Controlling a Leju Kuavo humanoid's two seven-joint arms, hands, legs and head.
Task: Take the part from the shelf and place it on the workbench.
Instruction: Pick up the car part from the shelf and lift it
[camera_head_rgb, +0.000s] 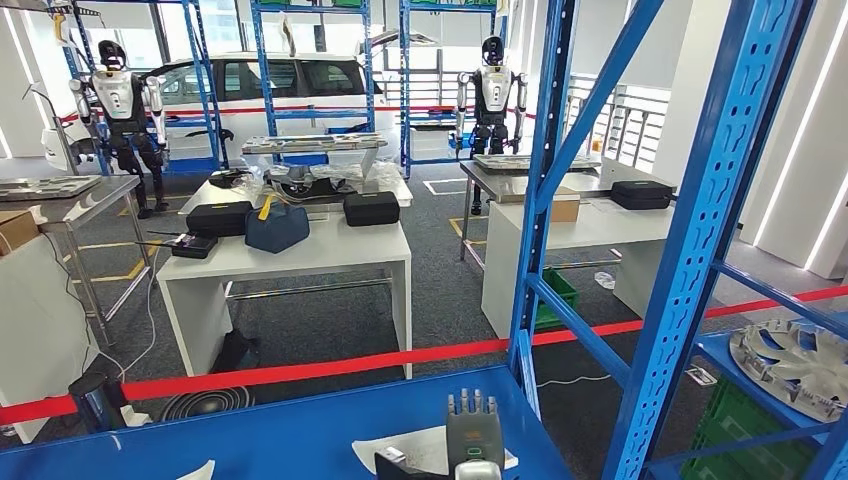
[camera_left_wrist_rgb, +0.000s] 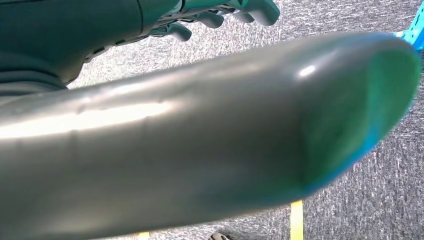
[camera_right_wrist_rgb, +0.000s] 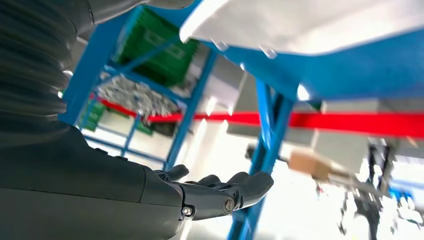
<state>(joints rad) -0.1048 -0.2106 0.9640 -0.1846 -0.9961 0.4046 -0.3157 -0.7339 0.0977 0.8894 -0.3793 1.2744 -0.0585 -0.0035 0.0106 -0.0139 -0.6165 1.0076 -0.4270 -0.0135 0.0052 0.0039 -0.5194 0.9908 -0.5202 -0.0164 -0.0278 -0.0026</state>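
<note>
Looking past the right hand (camera_head_rgb: 473, 428), raised at the picture's bottom edge over the blue shelf (camera_head_rgb: 250, 435), fingers straight and apart, nothing in it. Well off to that hand's right lies the part (camera_head_rgb: 795, 362), a silver finned disc on a lower shelf board, cut off by the frame edge. Below it sits a green crate (camera_head_rgb: 740, 425), contents hidden. Left hand (camera_left_wrist_rgb: 210, 17): thumb fills the wrist view, fingers curled, grip hard to tell.
</note>
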